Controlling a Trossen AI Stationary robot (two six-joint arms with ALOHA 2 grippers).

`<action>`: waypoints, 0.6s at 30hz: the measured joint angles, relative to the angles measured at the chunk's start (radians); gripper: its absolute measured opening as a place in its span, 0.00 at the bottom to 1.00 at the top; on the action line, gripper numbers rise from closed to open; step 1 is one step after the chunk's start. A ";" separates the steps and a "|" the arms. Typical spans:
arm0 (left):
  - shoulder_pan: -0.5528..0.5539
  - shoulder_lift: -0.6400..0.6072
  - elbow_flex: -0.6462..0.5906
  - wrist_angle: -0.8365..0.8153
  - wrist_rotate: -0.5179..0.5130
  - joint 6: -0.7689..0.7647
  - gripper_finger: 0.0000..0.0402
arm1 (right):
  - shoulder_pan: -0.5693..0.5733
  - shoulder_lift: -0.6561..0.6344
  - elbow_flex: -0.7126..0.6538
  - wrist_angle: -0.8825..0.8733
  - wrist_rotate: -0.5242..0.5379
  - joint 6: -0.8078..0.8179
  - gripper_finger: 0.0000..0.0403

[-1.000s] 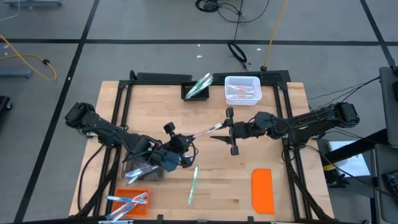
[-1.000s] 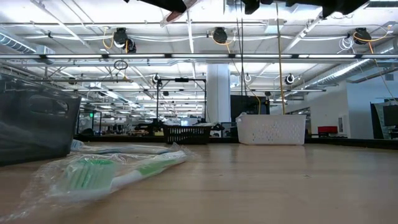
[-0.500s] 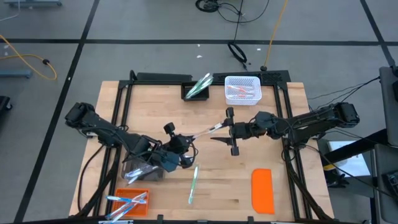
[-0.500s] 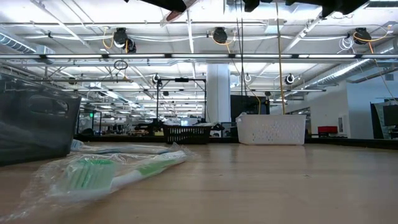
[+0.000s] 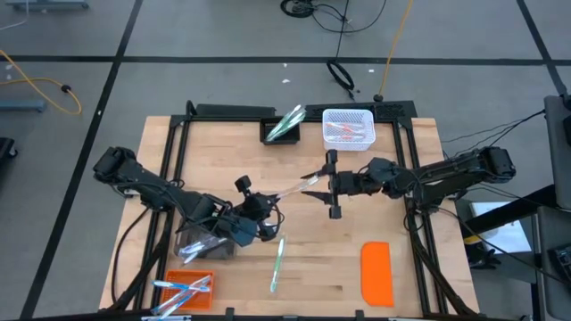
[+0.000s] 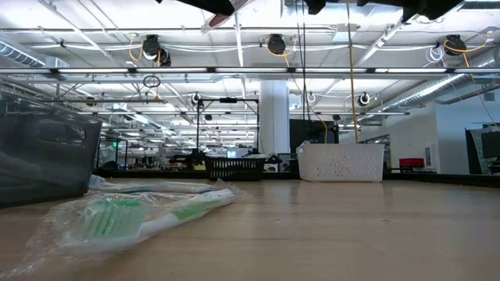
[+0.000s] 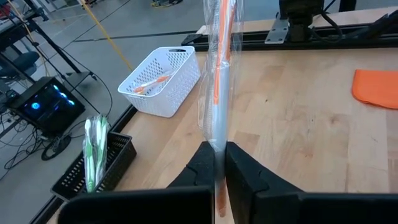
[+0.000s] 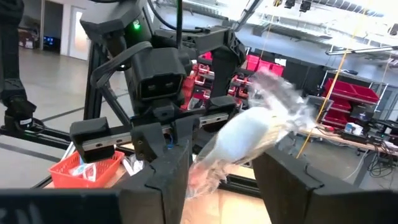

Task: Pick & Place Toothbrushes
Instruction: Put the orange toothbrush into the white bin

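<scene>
High view: the sorting is partly done. A few orange-accented toothbrushes already lie in the white perforated basket [image 5: 346, 127] at the far edge of the table [image 5: 410, 223], and green ones stand bundled in the black bin [image 5: 282, 127] just beside it; an orange tray [image 5: 187, 292] at the near left corner holds blue-accented brushes. Left to place, as far as can be seen, are a green wrapped toothbrush [image 5: 277, 262] lying loose on the wood near the table's middle, more wrapped brushes in the grey see-through bin under the left arm, and the brush now in the air. That brush, an orange-accented wrapped toothbrush [image 5: 297, 187], hangs above the table's centre between the two arms; its long axis runs diagonally, one end toward the left arm at the near left, the other toward the far right and the white basket. The left gripper [image 5: 268, 203] is clamped shut on the brush's near end, with the handle rising straight out from between the fingers in the left wrist view. The right gripper [image 5: 328, 185] stands around the far end with its fingers [image 8: 163, 180] parted, the wrapper lying between them without being pinched. A flat orange lid [image 5: 376, 272] lies apart at the near right. The hand-over therefore seems unfinished, judged from the slack right fingers.
</scene>
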 joint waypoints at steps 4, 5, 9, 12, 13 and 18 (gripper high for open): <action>0.000 0.000 0.000 0.000 0.000 0.000 0.04 | 0.000 0.002 0.000 0.000 -0.002 0.000 0.36; 0.000 0.000 0.000 0.000 0.000 -0.001 0.05 | 0.000 0.002 0.000 0.000 -0.002 0.000 0.35; 0.000 0.000 0.000 0.000 0.000 -0.001 0.05 | 0.000 0.002 0.000 -0.002 -0.002 0.000 0.29; 0.000 0.000 0.000 0.000 0.000 -0.001 0.02 | 0.000 0.002 0.000 -0.002 -0.002 0.000 0.23; 0.000 0.000 0.000 0.000 0.000 -0.001 0.02 | 0.000 0.002 0.000 -0.002 -0.002 0.000 0.21; 0.001 0.000 0.000 -0.001 -0.003 -0.001 0.06 | 0.001 0.002 0.000 -0.005 -0.010 0.003 0.08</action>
